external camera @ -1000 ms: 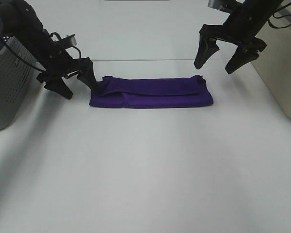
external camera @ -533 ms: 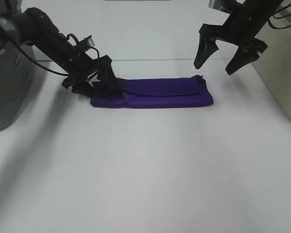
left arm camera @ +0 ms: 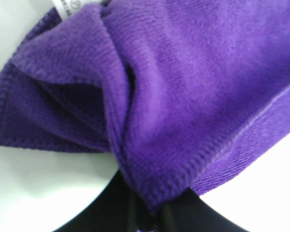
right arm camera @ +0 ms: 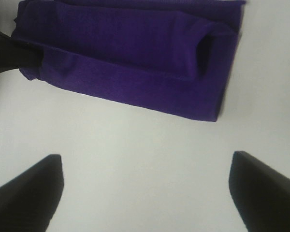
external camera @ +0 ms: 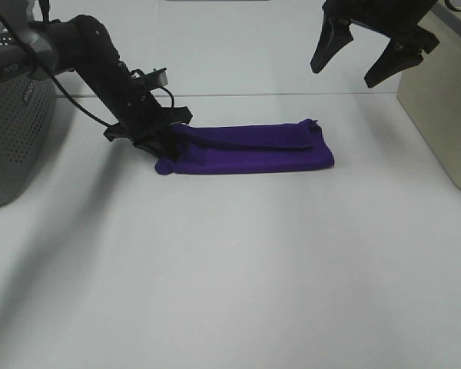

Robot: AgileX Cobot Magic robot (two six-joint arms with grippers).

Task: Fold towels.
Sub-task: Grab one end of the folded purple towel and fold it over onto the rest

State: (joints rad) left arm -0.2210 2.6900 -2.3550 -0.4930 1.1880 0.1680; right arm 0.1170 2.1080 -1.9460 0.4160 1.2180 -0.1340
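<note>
The purple towel (external camera: 253,150) lies folded into a long strip across the middle of the white table. My left gripper (external camera: 165,144) is shut on its left end, which is bunched up. In the left wrist view the towel (left arm camera: 183,87) fills the frame, pinched between the dark fingers (left arm camera: 135,217), with a white tag (left arm camera: 70,5) at one corner. My right gripper (external camera: 343,74) is open and empty, raised above and behind the towel's right end. In the right wrist view the towel (right arm camera: 135,63) lies beyond the spread right gripper (right arm camera: 147,191).
A grey perforated bin (external camera: 15,131) stands at the left edge. A beige box (external camera: 446,100) stands at the right edge. The table (external camera: 230,269) is bare white in front of the towel.
My left gripper moved right onto the towel's left end and shut on it, bunching that end. My right gripper rose higher, still open.
</note>
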